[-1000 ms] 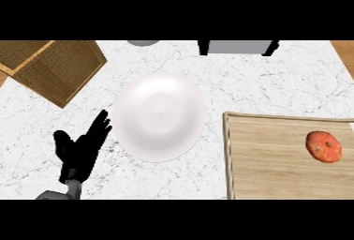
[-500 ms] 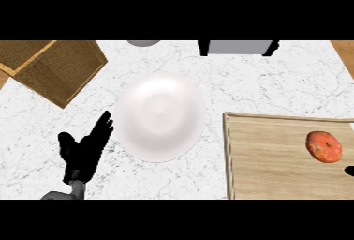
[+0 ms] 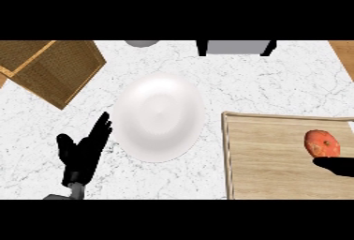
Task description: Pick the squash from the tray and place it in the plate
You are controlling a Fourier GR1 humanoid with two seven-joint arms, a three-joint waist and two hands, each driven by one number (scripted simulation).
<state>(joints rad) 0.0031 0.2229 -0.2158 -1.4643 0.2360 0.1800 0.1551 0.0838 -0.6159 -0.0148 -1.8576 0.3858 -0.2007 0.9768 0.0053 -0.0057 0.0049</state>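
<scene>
An orange-red squash [image 3: 323,143] lies on the wooden tray [image 3: 276,159] near the view's right edge. A white plate [image 3: 158,115] sits in the middle of the marble counter, left of the tray. My left hand [image 3: 84,154] rests open, fingers up, at the plate's lower left. Only a black tip of my right hand [image 3: 336,166] shows at the right edge, just below the squash; most of it is out of view.
A woven brown basket stands at an angle at the back left. A grey object [image 3: 142,43] and a grey box with dark legs [image 3: 233,47] stand along the back edge.
My right hand has come into view from the lower right edge, up toward the squash. The left hand has barely moved.
</scene>
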